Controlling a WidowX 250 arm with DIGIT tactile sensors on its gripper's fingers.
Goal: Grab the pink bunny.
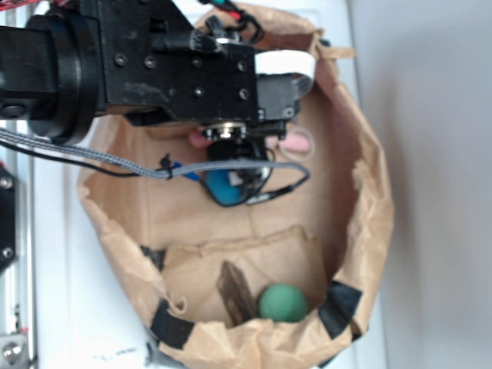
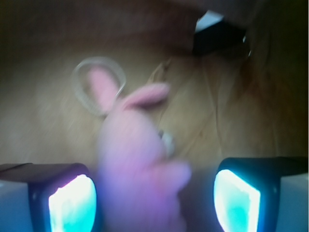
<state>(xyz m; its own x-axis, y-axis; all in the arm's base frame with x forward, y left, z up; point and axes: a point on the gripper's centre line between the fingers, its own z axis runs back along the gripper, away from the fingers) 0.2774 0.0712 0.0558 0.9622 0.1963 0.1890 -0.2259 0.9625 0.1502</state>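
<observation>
Where the pink bunny lay, between the two glowing fingertips in the wrist view, found already inside the span of the gripper, nearer the left-of-frame pad and seemingly touching it, with a clear gap to the other pad. Ran lengthwise away from the camera, ears toward the far side of the bag and body toward the wrist, so roughly across the closing line of the jaws. Looked soft, pale pink and blurred, with two long ears spread apart and a white string loop ringed around the nearer ear. Rested on the creased floor of the brown paper bag. Stood spread and released, holding nothing. Judged a straight close enough, perhaps after a small shift toward the left of the frame. Showed from the exterior view only pink bits peeking beside the black wrist, the bunny mostly hidden; a green ball sat well apart near the bag's front rim, beside a dark scrap.
</observation>
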